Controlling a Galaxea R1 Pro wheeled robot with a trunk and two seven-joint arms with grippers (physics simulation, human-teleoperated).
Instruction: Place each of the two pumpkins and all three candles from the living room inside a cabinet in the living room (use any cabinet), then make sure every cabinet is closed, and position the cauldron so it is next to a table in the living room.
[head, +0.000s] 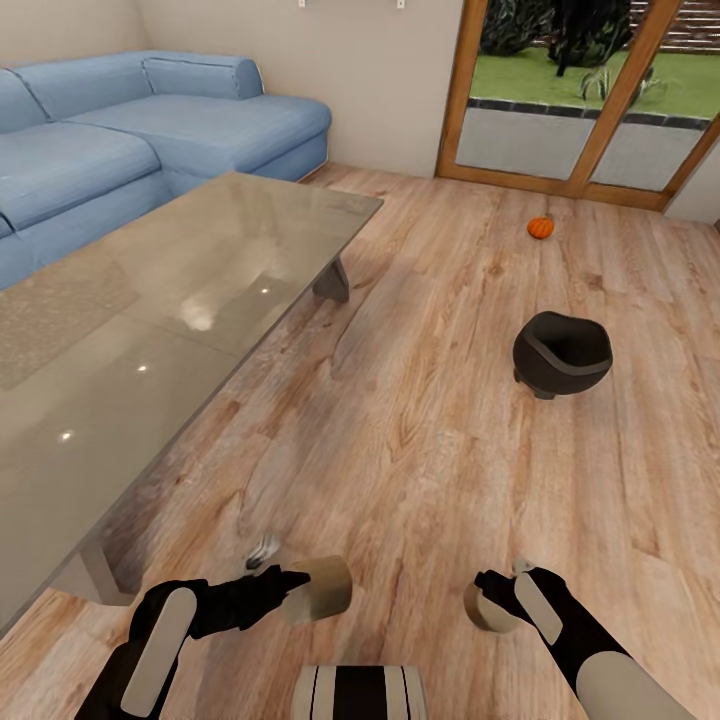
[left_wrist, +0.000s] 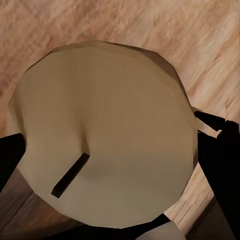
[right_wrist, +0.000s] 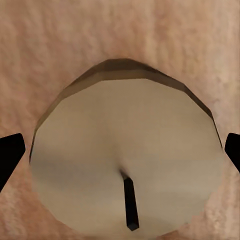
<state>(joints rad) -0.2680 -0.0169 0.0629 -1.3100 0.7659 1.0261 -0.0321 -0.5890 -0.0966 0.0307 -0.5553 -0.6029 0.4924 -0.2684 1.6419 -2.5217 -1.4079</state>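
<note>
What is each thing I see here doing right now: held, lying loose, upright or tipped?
Left gripper: shut on a candle.
Right gripper: shut on the other candle.
Pumpkin: loose on the floor by the glass door.
Cauldron: on the floor, upright, nothing visible inside.

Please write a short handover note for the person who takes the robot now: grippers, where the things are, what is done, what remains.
Left gripper holds a candle; right gripper holds a second candle. Both are carried low over the wood floor.
One pumpkin lies on the floor near the glass door. The cauldron stands on the floor, apart from the glass table.
Left: stow both candles in a cabinet, find the other candle and pumpkin, close cabinets, move the cauldron beside a table.
</note>
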